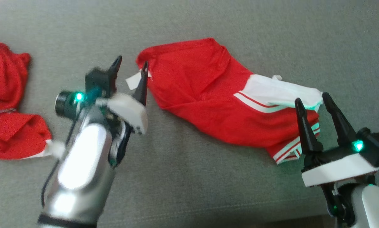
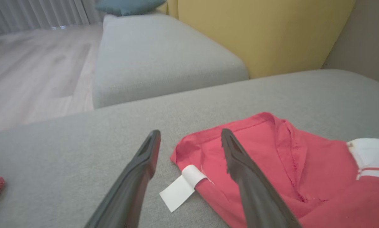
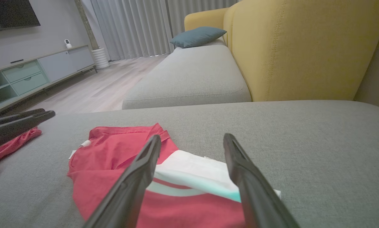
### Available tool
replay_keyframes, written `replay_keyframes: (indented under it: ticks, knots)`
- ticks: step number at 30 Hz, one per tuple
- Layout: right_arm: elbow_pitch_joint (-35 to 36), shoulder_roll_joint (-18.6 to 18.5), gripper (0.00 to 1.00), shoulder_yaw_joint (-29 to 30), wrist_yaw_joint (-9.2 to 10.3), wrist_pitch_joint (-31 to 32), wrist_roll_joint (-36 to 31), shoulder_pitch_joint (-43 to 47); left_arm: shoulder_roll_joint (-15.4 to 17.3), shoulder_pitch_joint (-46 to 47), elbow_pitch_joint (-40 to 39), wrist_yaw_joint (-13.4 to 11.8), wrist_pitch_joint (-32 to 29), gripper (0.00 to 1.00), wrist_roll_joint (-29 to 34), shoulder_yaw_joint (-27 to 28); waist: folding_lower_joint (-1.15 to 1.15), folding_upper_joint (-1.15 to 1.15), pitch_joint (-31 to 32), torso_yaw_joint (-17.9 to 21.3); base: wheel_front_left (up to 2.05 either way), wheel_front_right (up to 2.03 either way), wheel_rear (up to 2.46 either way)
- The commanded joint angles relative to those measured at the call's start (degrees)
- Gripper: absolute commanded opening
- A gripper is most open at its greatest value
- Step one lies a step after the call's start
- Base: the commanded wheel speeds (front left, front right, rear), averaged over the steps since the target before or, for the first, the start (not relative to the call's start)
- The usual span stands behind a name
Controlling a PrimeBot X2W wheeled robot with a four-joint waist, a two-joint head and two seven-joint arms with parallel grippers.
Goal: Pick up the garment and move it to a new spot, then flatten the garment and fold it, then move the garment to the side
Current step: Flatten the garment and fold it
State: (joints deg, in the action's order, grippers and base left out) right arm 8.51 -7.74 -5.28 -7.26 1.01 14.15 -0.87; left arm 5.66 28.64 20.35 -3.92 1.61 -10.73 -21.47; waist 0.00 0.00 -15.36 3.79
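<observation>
With my left gripper (image 1: pixel 132 63) and right gripper (image 1: pixel 312 98) both spread empty, I'd pinch this light, floppy red garment (image 1: pixel 202 91) at its two ends.

The garment (image 1: pixel 202 85) is soft, matt red cloth, creased, with a smoother white panel and striped trim; its tag (image 2: pixel 180 190) looks like smooth white paper or stiff fabric. The sofa seat (image 1: pixel 189 183) is grey woven cloth, matt and slightly coarse. The fingers (image 2: pixel 135 183) look like dark matt plastic, the left forearm (image 1: pixel 78 164) glossy silver. The yellow backrest (image 3: pixel 303 47) is stitched upholstery, the floor (image 3: pixel 107 91) pale wood
</observation>
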Motion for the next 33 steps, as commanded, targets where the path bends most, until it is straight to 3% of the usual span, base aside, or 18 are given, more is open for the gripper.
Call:
replay_keyframes:
  ticks: [1,13,14,15,16,24,33]
  knots:
    - [1.9,-0.7,1.0,-1.3,-0.23,-0.3,0.5,-1.5,0.6,2.9,0.1,0.3,-0.6,1.0,-0.5,2.0,0.0,0.0,-1.7,1.5,0.0,0.0,0.0]
    - [-0.4,-1.0,1.0,-2.8,-0.23,-0.8,1.9,-4.3,-0.2,19.3,29.1,3.6,-3.8,1.0,-3.9,3.5,0.0,0.0,-5.6,5.2,0.0,0.0,0.0]
    - [-0.6,-1.1,1.0,-2.9,-0.23,-0.7,2.0,-4.4,-0.2,20.1,30.9,3.8,-3.8,0.84,-4.1,3.6,0.0,0.0,-5.7,5.5,0.0,0.0,0.0]
    - [-0.8,-1.3,1.0,-2.9,-0.23,-0.7,2.2,-4.6,-0.2,20.8,32.5,4.1,-3.8,0.31,-4.3,3.6,0.0,0.0,-5.8,5.7,0.0,0.0,0.0]
    - [-1.1,-1.4,1.0,-2.7,-0.23,-0.5,2.4,-4.8,-0.2,21.4,33.9,4.6,-3.8,0.0,-4.6,3.7,0.0,0.0,-5.9,5.8,0.0,0.0,0.0]
    - [-3.2,-5.2,1.0,0.7,-0.23,5.3,7.0,-6.2,-0.5,23.4,40.2,6.2,0.3,0.0,-4.9,2.7,0.0,0.0,-5.8,6.0,0.0,0.0,0.0]
    - [-4.2,-11.2,1.0,-1.8,-0.23,17.6,16.4,-11.6,-1.8,24.6,43.0,6.7,4.1,0.0,-4.7,0.6,0.0,0.0,-6.9,3.6,0.0,0.0,0.0]
